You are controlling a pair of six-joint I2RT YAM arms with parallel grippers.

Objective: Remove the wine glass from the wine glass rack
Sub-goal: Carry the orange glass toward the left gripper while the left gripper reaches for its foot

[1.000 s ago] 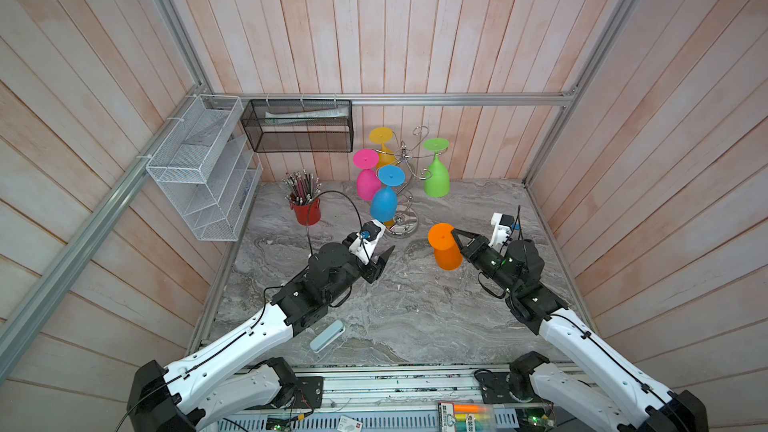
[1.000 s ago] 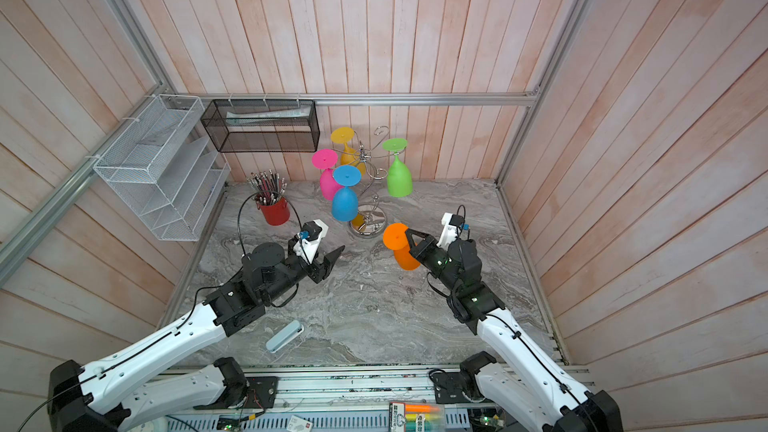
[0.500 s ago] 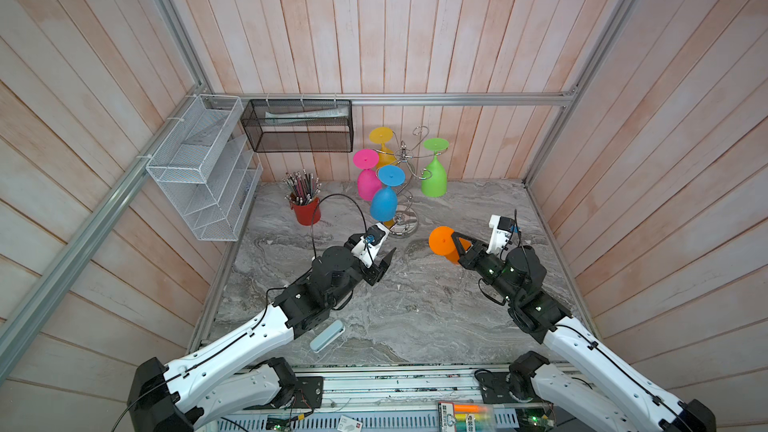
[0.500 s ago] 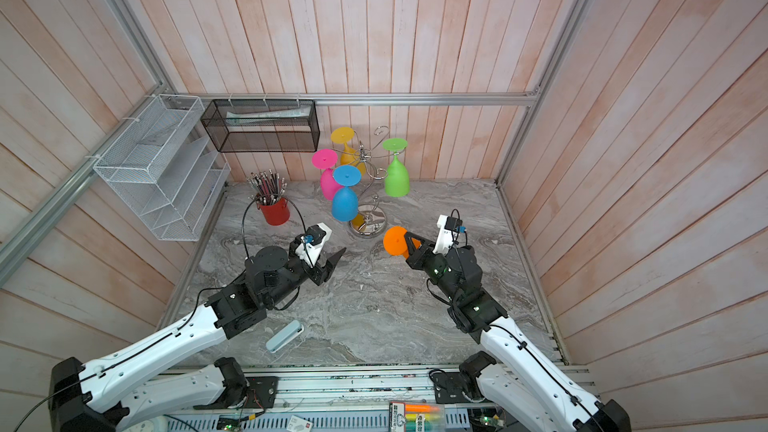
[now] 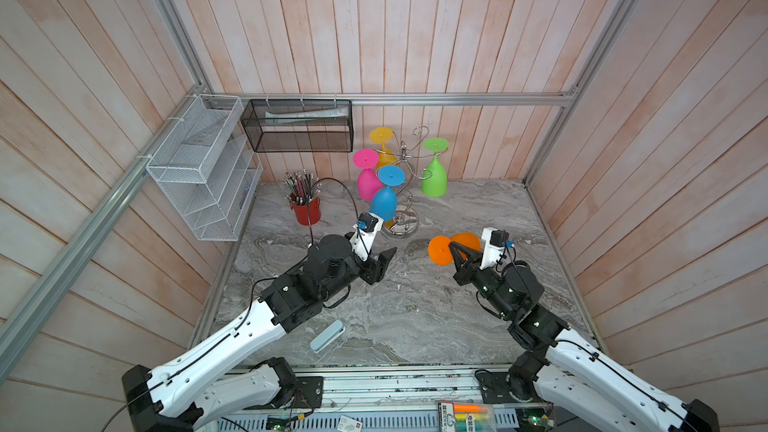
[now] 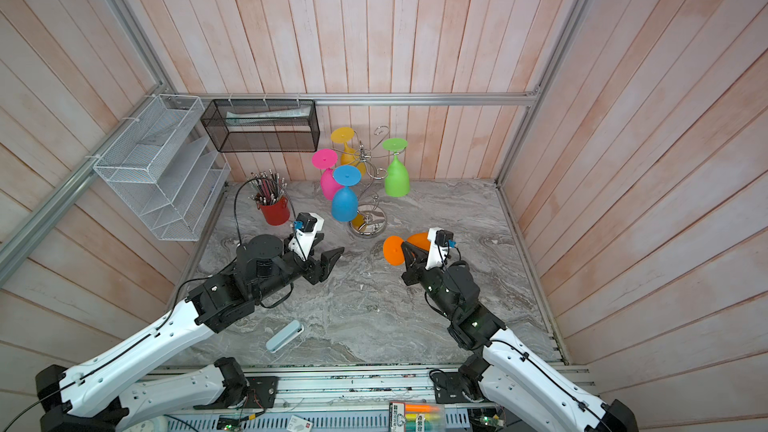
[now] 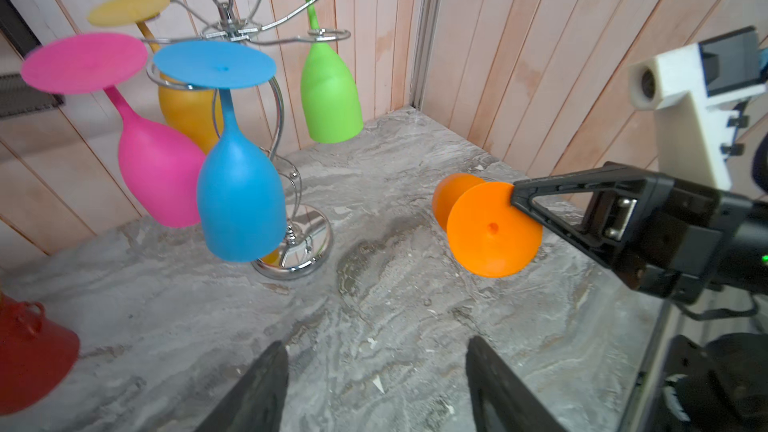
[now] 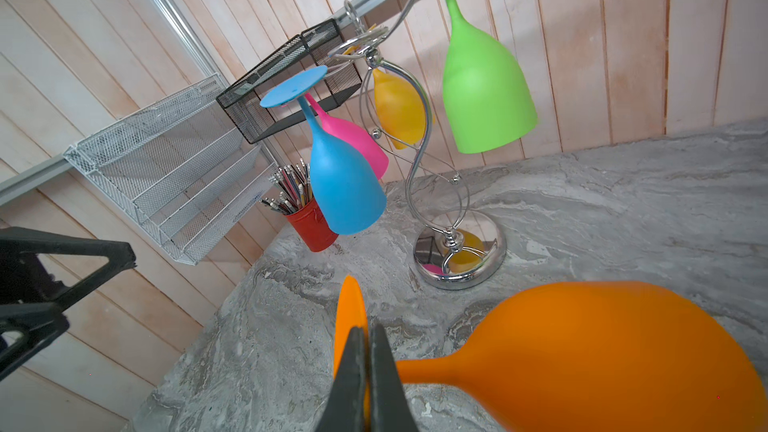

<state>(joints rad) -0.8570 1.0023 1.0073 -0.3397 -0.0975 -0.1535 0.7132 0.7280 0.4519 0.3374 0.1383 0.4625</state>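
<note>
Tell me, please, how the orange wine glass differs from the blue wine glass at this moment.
The orange wine glass is off the wine glass rack, gripped at its stem by the shut right hand; the blue wine glass hangs from a rack arm, untouched. The orange one lies sideways; the blue one hangs bowl down. Both have the same stemmed shape.

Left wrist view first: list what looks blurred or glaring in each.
Left wrist view: pink glass and red cup are soft near the edge. Right wrist view: the chrome rack base mirrors colours; orange glass looms soft. Both top views: wall planks bow.
</note>
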